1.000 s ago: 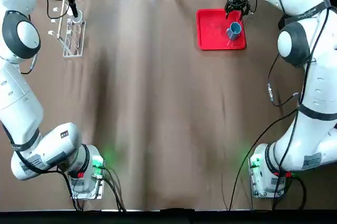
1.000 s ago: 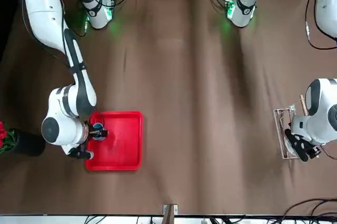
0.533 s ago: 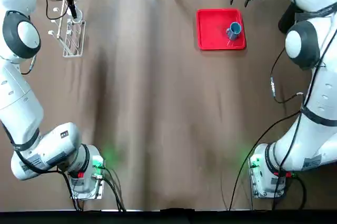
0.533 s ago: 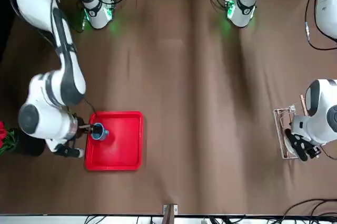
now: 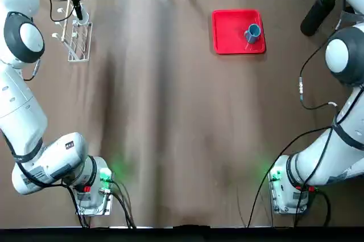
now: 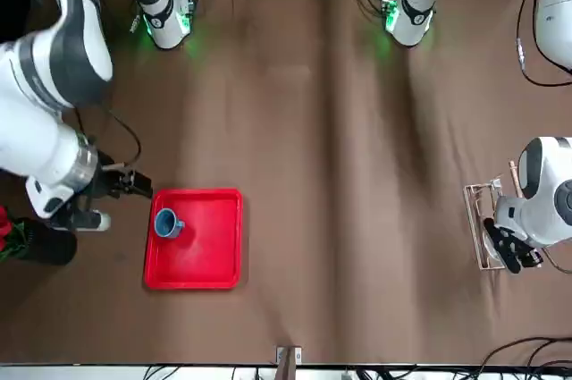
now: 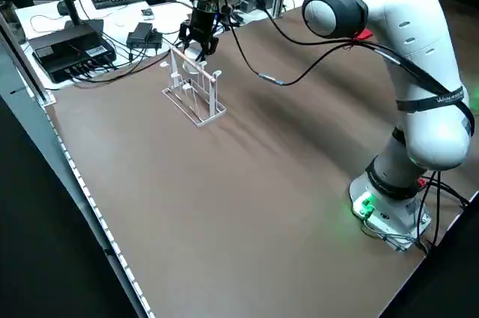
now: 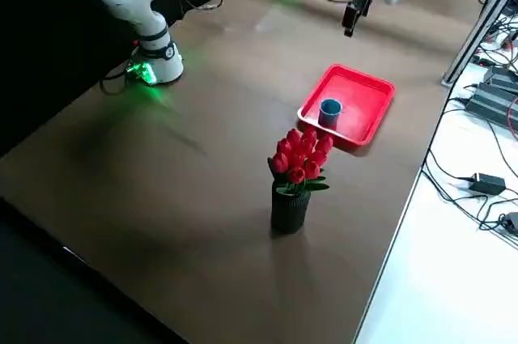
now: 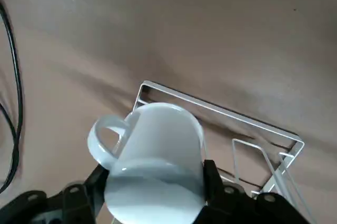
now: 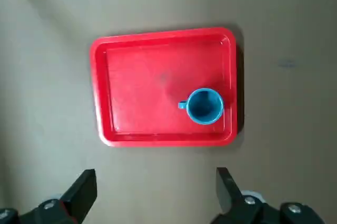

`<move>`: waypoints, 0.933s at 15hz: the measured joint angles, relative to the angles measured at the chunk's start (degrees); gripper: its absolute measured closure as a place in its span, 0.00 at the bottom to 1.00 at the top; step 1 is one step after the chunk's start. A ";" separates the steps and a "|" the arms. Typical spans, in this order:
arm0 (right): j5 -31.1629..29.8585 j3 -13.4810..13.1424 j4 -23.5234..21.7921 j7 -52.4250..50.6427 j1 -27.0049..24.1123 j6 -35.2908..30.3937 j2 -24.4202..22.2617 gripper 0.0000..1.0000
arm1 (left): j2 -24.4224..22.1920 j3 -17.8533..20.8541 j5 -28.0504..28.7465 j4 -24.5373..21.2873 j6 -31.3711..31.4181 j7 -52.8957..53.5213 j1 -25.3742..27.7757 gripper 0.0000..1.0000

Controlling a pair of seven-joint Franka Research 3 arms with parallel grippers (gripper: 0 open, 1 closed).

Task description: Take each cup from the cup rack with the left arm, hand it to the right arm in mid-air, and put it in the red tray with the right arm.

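Moved: the right gripper (image 10: pixel 157 183), formerly over the red tray (image 5: pixel 227 31), has drawn away from the blue cup (image 10: pixel 205 106) straight up; the blue cup and the left arm stay where they were.
Cups: two, one blue and one white.
Red tray: one, flat on the table (image 5: pixel 165 111).
Cup rack: one, a white wire frame (image 9: pixel 221 110) on the left arm's side of the table.
Vase: one, black (image 8: pixel 289 210), with red flowers (image 8: pixel 301 156), standing beyond the tray on the robot's right.
Blue cup: upright inside the tray, nearer its right rim than its left, handle toward the tray's middle; apart from the right gripper.
White cup: between the fingers of the left gripper (image 9: pixel 152 182), at the cup rack, handle out to one side; whether it still touches a peg, I cannot tell.
Left hand: pinching the white cup, a finger against either side.
Right hand: fingers spread wide, nothing between them, raised high above the tray.
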 joint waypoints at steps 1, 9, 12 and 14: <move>0.00 0.01 0.00 0.03 0.36 -0.87 -0.82 0.00 | 0.00 0.00 0.01 0.05 0.01 0.00 -0.05 0.26; 0.02 0.27 -0.65 1.74 3.44 -2.51 -1.61 0.00 | -3.73 -0.25 0.03 1.38 -1.69 -0.01 -0.15 0.26; 0.04 0.26 -0.69 1.82 3.48 -2.51 -1.58 0.00 | -7.84 -1.20 0.03 1.56 -5.48 -0.03 -0.19 0.26; 0.05 0.29 -0.74 1.83 3.64 -2.50 -1.56 0.00 | -10.96 -2.62 -0.55 1.60 -8.43 -0.65 -0.21 0.26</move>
